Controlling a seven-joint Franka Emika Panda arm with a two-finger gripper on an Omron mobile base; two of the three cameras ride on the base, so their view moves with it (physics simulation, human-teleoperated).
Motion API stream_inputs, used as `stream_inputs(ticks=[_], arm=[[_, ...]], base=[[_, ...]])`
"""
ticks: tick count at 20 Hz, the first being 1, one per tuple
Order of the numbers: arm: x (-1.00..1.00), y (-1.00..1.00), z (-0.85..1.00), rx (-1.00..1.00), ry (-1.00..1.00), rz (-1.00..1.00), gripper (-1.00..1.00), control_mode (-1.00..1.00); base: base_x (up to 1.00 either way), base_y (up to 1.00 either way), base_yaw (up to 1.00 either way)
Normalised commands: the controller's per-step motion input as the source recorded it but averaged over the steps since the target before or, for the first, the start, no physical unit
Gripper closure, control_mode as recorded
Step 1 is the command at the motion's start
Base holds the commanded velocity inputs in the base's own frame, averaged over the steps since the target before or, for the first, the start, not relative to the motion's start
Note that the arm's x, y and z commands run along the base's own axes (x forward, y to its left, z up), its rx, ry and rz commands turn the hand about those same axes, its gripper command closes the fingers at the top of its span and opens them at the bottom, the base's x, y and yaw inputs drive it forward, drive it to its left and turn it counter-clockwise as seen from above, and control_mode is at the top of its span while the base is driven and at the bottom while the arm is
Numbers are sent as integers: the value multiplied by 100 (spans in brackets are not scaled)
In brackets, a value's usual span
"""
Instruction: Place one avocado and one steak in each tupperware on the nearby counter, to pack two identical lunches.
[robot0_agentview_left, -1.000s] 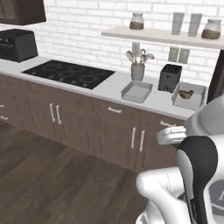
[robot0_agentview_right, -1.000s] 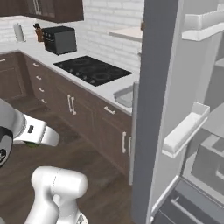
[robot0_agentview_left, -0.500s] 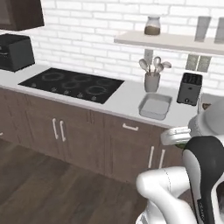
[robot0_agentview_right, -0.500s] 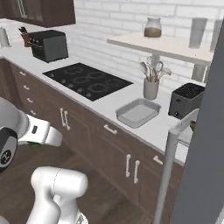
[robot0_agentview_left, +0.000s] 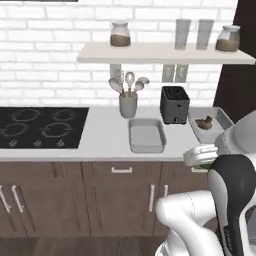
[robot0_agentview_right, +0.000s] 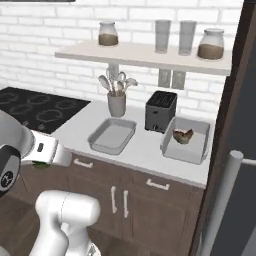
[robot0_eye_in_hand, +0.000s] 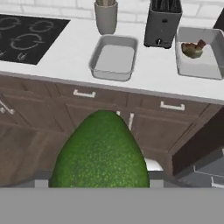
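Jaws grip the avocado, short of the counter.

A green, pebbly avocado stands large at the bottom of the hand view, narrow end up. On the pale counter sit two grey tupperware trays: the left tupperware bare, the right tupperware holding a brown steak.

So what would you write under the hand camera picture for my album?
Bumpy green avocado held up close, facing two grey tupperware trays on the pale countertop.
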Motion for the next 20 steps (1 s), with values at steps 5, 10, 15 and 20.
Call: stream_inputs(ticks=[5, 10, 15, 20], arm=[[0, 0, 0, 0, 0, 0, 100, 100], [0, 0, 0, 0, 0, 0, 100, 100], [0, 0, 0, 0, 0, 0, 100, 100], [49, 0, -15, 0, 0, -3, 100, -100]], base=[[39, 0, -68], [62, 0, -67], [87, 1, -58], [31, 3, -14]])
